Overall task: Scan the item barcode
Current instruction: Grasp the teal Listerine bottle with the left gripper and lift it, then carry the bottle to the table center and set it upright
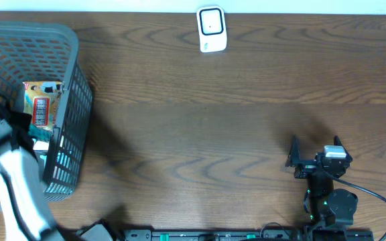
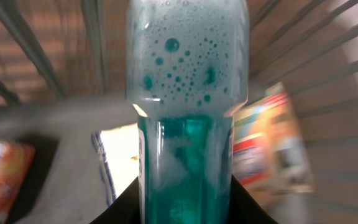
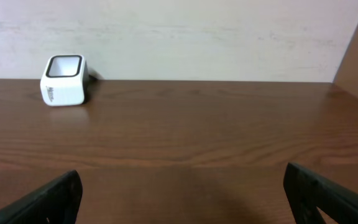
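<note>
**Overhead.** A grey plastic mesh basket (image 1: 76,114) stands at the left end of the brown wooden surface (image 1: 200,134). Inside it, a flat orange, red and white printed packet (image 1: 42,104) leans against the right wall. The left arm reaches into the basket, and its wrist covers the claw and most of the basket floor. A small white box-shaped barcode scanner (image 1: 212,29) sits at the far edge, well apart from the basket. The right claw (image 1: 315,148) is held above the surface at the near right with its fingers spread wide and nothing between them.

**Left wrist.** The left claw (image 2: 184,199) is closed on a clear plastic bottle of teal liquid (image 2: 185,124). The bottle is upright inside the basket, with foam bubbles in its upper part. It fills most of the frame, and its top and base are cut off. Beside it on the right is a blurred orange-and-white pack (image 2: 272,149). A second orange pack (image 2: 2,174) is cut off at the left. No print or barcode can be read.

**Right wrist.** Only the two dark fingertips show, set wide apart. The scanner stands far off to the left, by the wall.
</note>
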Motion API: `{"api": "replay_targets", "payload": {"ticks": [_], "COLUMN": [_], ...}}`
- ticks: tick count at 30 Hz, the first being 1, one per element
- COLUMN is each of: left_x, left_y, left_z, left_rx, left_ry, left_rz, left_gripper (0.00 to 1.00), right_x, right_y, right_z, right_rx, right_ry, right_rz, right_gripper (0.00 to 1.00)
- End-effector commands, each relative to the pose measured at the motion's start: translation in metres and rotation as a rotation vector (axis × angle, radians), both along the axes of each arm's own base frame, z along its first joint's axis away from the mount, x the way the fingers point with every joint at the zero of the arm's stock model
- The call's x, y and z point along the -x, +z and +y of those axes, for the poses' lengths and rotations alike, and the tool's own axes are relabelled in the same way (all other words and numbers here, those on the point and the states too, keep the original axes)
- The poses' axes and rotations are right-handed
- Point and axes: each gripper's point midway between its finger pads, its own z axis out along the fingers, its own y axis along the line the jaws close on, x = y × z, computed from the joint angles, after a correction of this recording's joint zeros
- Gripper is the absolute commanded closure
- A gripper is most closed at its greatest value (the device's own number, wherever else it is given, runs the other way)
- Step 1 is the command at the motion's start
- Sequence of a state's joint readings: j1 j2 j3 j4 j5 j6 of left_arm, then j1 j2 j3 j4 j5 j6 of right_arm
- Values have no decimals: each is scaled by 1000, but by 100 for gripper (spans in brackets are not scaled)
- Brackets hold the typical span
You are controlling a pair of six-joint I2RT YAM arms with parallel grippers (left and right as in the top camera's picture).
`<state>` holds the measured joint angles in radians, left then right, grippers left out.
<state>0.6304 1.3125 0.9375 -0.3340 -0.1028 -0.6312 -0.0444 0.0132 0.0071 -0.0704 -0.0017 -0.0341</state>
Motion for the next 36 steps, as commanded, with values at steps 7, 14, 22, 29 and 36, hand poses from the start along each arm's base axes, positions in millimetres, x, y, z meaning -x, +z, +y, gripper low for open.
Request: {"api": "replay_targets", "payload": {"ticks": [7,14,22,29,36], "left_x": [24,50,18,-14,-36], "left_y": [156,232,262,208,132], "left_z": [-30,-73,-177,-267,-359], "left_rx": [-242,-221,32,173,232], "left_ry": [-36,-67,-607,-1018,-1316], "left_rz": [-428,-789,-962,-755,-481], "left_gripper": [79,79,79,79,79], "right_x": [0,0,0,0,0], "right_y": [-2,-2,-2,-2,-2], "right_z": [-3,-3,-3,-3,-3], "right_rx": [9,9,9,9,9], "right_ry": [-13,-13,-13,-13,-13], "right_rz": [7,7,7,7,7], "right_gripper": [1,1,1,1,1]}}
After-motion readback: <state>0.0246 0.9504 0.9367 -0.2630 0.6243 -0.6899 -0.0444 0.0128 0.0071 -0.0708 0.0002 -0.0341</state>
